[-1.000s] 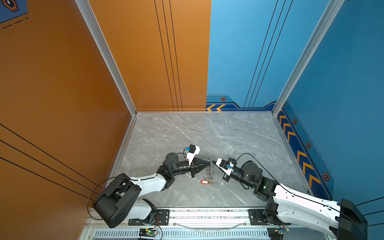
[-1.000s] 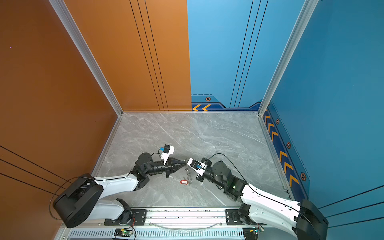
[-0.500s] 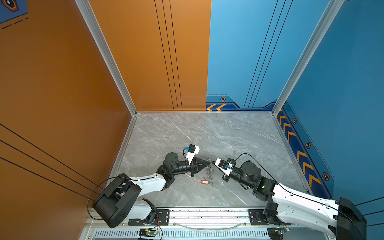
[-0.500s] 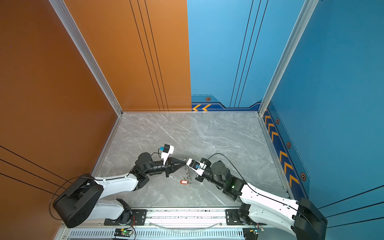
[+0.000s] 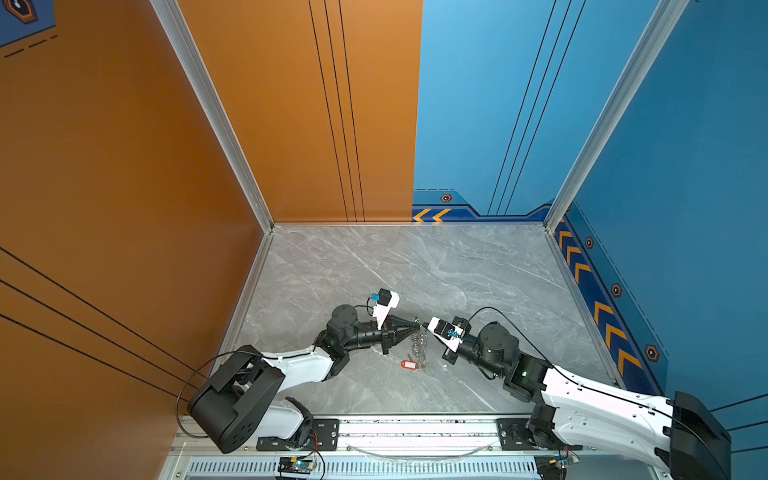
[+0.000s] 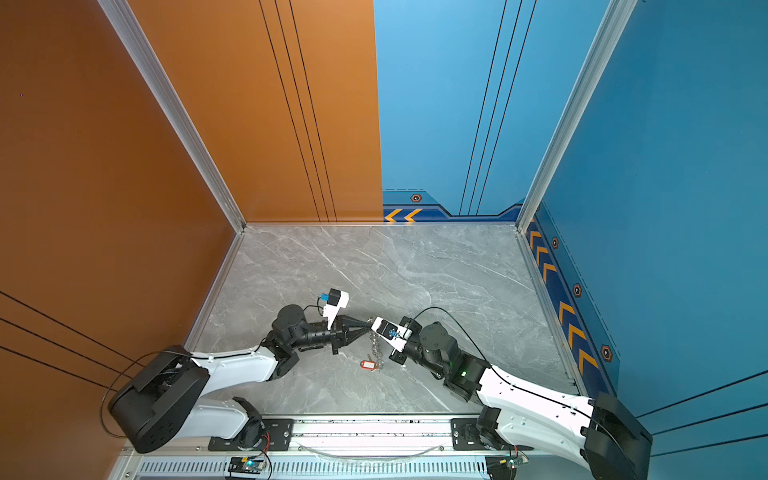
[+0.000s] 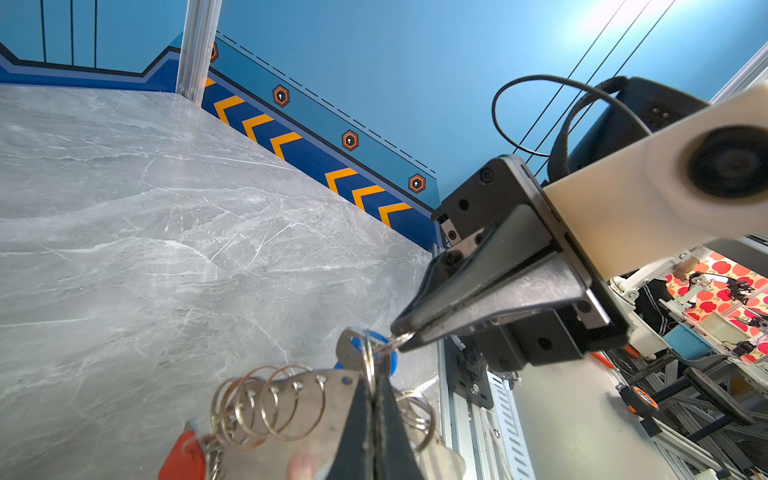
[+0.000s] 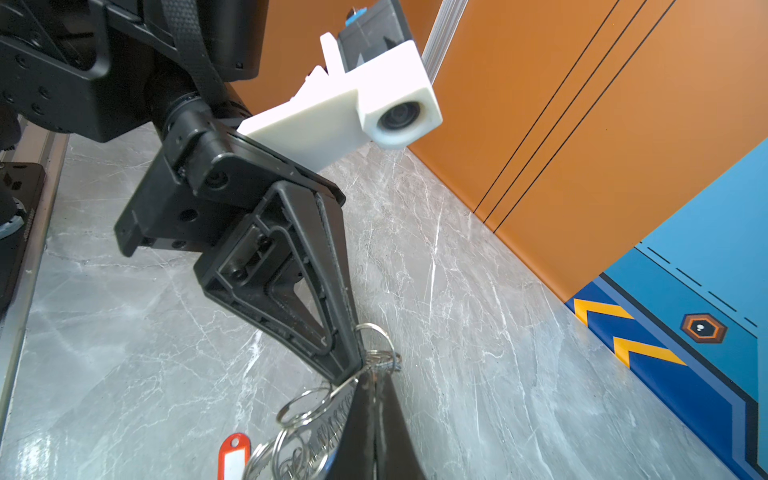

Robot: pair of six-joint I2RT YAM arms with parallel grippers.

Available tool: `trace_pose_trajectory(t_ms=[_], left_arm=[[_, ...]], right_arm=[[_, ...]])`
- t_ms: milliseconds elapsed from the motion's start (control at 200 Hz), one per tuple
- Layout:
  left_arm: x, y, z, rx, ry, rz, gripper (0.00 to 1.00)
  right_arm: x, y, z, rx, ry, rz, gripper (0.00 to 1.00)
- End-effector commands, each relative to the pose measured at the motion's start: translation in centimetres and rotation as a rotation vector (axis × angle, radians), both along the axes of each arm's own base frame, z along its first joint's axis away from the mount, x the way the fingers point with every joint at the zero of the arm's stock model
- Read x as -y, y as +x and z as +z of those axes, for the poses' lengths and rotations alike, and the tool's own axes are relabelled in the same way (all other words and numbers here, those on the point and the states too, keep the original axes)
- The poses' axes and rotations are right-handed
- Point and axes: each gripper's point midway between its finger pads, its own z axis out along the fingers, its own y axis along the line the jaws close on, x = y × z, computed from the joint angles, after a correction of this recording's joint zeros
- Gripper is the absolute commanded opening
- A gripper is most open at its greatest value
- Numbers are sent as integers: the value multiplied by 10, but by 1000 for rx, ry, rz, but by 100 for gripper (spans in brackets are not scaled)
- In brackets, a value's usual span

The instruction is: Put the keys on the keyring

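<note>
The keyring, a flat grey metal plate with silver split rings along its rim, hangs between both arms above the marble table. My left gripper is shut on the plate's edge. My right gripper meets it tip to tip and is shut on a small split ring at that edge. That ring carries a silver key with a blue tag. A red tag dangles from the plate's lower end. In both top views the closed tips touch over the hanging keyring.
Orange walls stand at the left and back, blue walls at the right. An aluminium rail runs along the table's front edge with both arm bases on it. The right arm's black cable loops over its wrist.
The right gripper has edged slightly left toward the left gripper. Both grips are unchanged and the keyring hangs where it did.
</note>
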Motion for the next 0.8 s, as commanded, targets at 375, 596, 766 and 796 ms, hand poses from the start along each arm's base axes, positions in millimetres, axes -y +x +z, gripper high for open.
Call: trace_pose_trajectory(t_ms=[375,596,766,796], left_arm=[[5,-13,24,82,-55,-71,0],[3,-11,25,89,-58,-50,0],[-1,-6,25,99,-57,-16,0],[-2,-5,25,99,-56,-9,0]], right_arm=[[-15,-4,-5,-75,38,44,0],[-10,-3,0,-78,59,28,0],[1,-1,1,-49,21,-13,0],[3,-1,2,-47,17,-16,0]])
